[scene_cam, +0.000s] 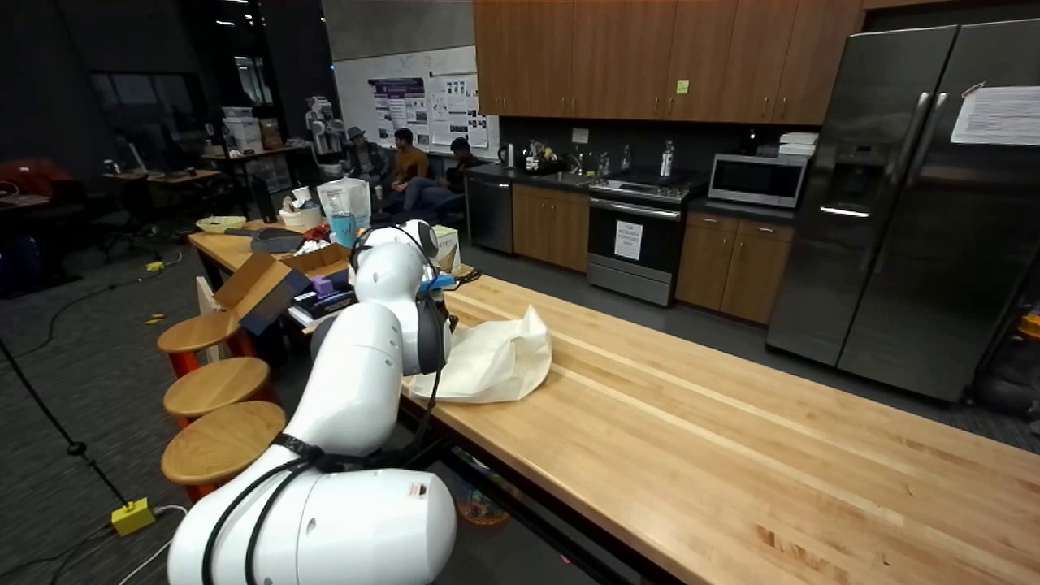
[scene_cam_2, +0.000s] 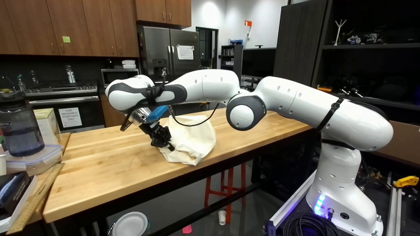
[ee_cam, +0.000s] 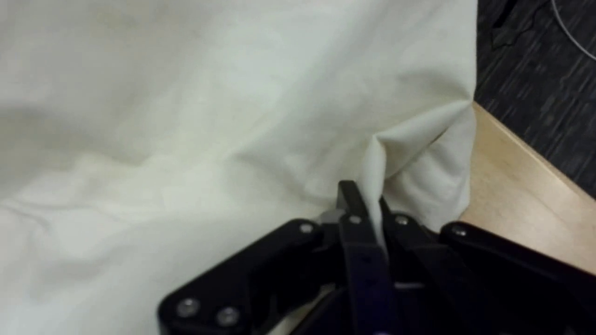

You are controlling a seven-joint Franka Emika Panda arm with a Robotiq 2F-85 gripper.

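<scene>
A cream-coloured cloth lies crumpled in a heap near the edge of the wooden table, partly raised in folds. My gripper comes down on it at a slant from above. Close up in the wrist view, the black fingers of the gripper are shut with a narrow fold of the cloth pinched between them. The fold runs upward from the fingertips towards the cloth's edge. In an exterior view the forearm hides most of the gripper and part of the cloth.
The wooden table has its edge close beside the cloth. A water bottle, a lidded plastic container, a wooden ruler and books crowd one end. Stools stand alongside, and an open cardboard box sits nearby.
</scene>
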